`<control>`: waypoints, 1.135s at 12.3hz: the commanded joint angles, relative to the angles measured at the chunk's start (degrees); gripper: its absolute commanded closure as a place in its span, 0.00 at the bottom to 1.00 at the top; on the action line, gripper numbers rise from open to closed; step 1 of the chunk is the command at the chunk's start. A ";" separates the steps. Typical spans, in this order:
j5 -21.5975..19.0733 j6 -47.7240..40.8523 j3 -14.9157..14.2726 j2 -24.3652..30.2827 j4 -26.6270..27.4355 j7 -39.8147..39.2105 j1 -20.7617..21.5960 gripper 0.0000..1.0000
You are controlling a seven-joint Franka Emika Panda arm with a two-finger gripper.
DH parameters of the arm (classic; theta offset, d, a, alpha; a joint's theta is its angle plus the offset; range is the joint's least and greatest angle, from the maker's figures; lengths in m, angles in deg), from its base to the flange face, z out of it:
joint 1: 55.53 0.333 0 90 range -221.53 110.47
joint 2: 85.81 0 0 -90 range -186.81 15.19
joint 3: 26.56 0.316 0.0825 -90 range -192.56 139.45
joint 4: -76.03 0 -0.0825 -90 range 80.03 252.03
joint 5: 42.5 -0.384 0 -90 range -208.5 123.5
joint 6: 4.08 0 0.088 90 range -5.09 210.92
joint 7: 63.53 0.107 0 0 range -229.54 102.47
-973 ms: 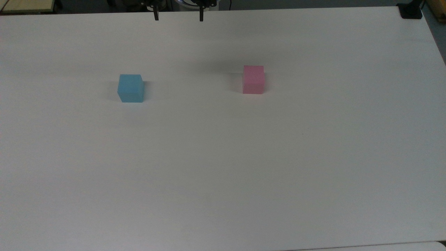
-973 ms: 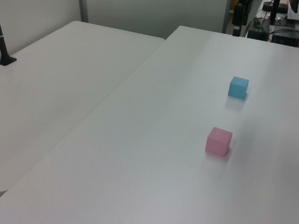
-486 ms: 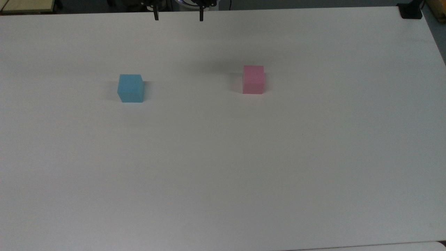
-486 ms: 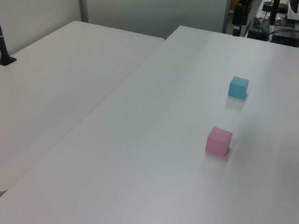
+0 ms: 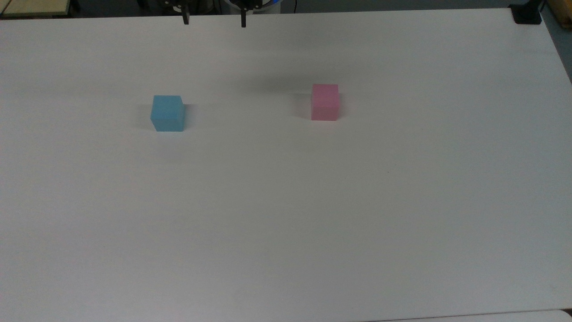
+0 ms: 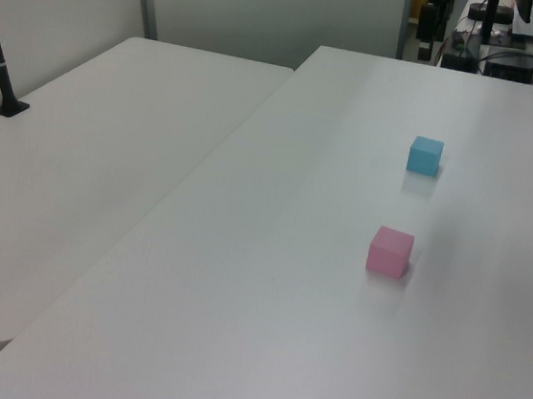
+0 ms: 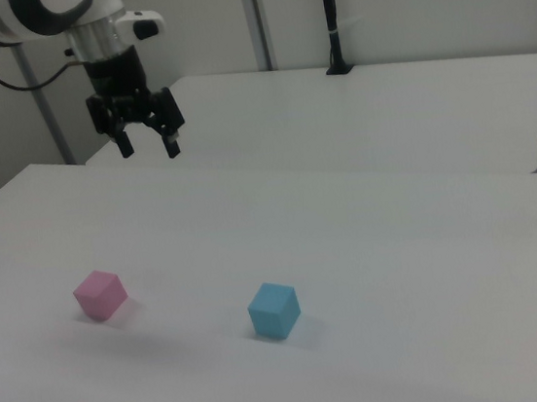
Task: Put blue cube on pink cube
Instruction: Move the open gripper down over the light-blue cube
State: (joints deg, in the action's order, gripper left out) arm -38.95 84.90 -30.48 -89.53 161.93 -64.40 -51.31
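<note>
Blue cube (image 5: 168, 113) sits flat on the white desk (image 5: 286, 201) in the top view, well apart from the pink cube (image 5: 325, 102), which lies toward the top view's right at nearly the same depth. The tool (image 5: 214, 20) hangs at the desk's far edge, its two dark fingers (image 5: 186, 19) spread wide with nothing between them; the blue cube lies nearer the camera than the tool and toward the top view's left of it. The cube is turned slightly, showing a narrow second side face; being a cube, it has no long axis.

From the left view, the blue cube (image 6: 425, 155) rests farther back on the desk (image 6: 266, 286) than the pink cube (image 6: 390, 251), the two clearly separate, both upright on flat faces.

From the right view, the tool (image 7: 147, 142) hovers high above the desk (image 7: 401, 243), fingers apart and pointing down. The blue cube (image 7: 274, 310) stands below it, toward the right view's right, one vertical edge facing the camera. The pink cube (image 7: 100, 294) lies nearer the camera than the tool and toward the right view's left of it, also resting on the desk.
</note>
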 commanded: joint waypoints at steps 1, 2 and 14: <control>-0.12 -0.75 -0.56 1.25 0.76 -5.09 -4.11 0.00; -0.12 -0.75 -0.65 1.17 0.85 -7.28 -5.79 0.00; 2.69 26.63 -0.48 -3.74 22.26 -14.43 -14.77 0.00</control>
State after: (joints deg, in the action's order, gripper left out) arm -37.94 101.99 -31.16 -93.51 175.43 -77.93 -66.29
